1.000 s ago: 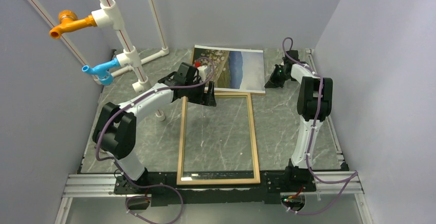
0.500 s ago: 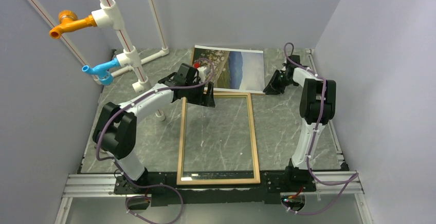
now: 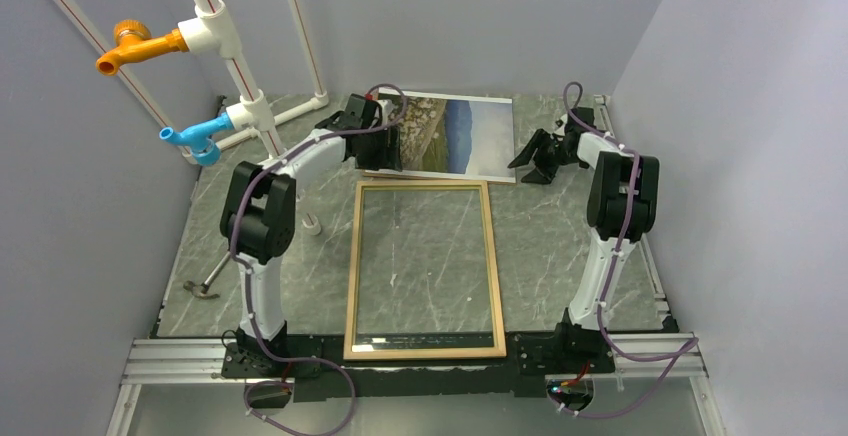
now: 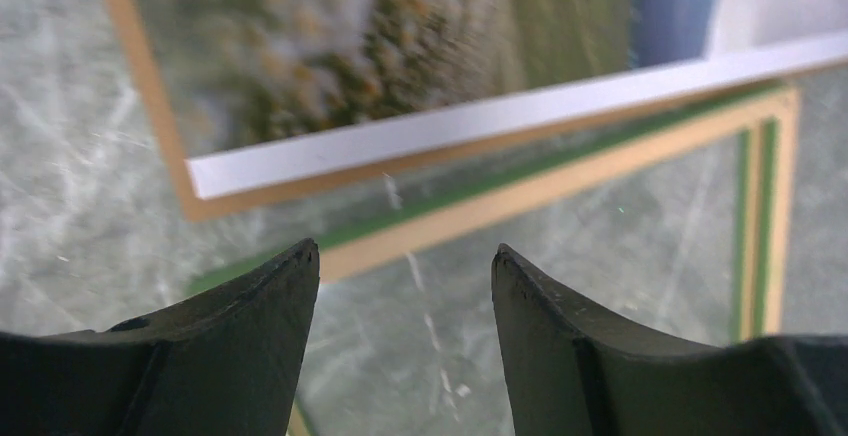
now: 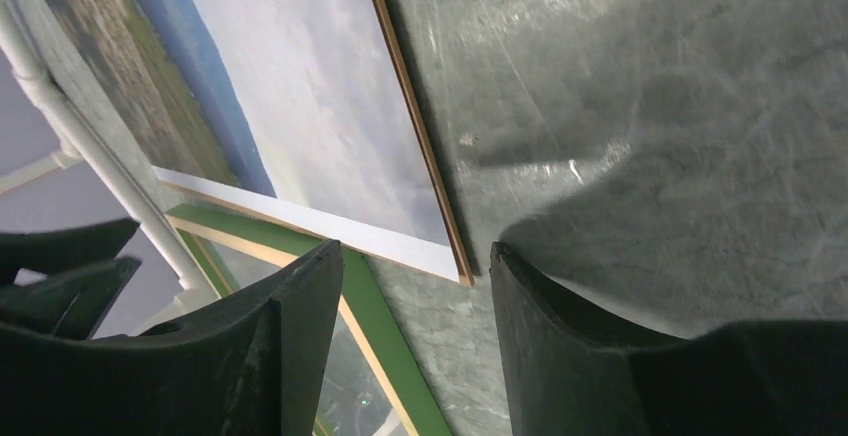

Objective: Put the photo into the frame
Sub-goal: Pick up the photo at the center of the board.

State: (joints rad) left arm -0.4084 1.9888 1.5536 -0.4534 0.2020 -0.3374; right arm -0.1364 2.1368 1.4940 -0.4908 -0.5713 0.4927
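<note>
The photo (image 3: 460,134), a meadow under a pale sky, lies flat at the back of the table on a brown backing board (image 5: 412,126). In front of it lies the frame (image 3: 352,276), pale wood face up, with the marble showing through its glass. My left gripper (image 3: 387,148) hovers open and holding nothing over the photo's left near part. In the left wrist view, the photo's (image 4: 380,46) white edge and the frame's rail (image 4: 560,171) lie ahead of the left gripper (image 4: 405,256). My right gripper (image 3: 527,168) stands open and holding nothing beside the photo's right near corner (image 5: 440,256).
White pipes with an orange tap (image 3: 135,46) and a blue tap (image 3: 195,139) stand at the back left. A small tool (image 3: 205,284) lies on the marble near the left arm. Grey walls close in both sides.
My left arm swung back from the frame's far left corner to the photo's left side. The right gripper went from shut to open and stayed just right of the photo's corner.
</note>
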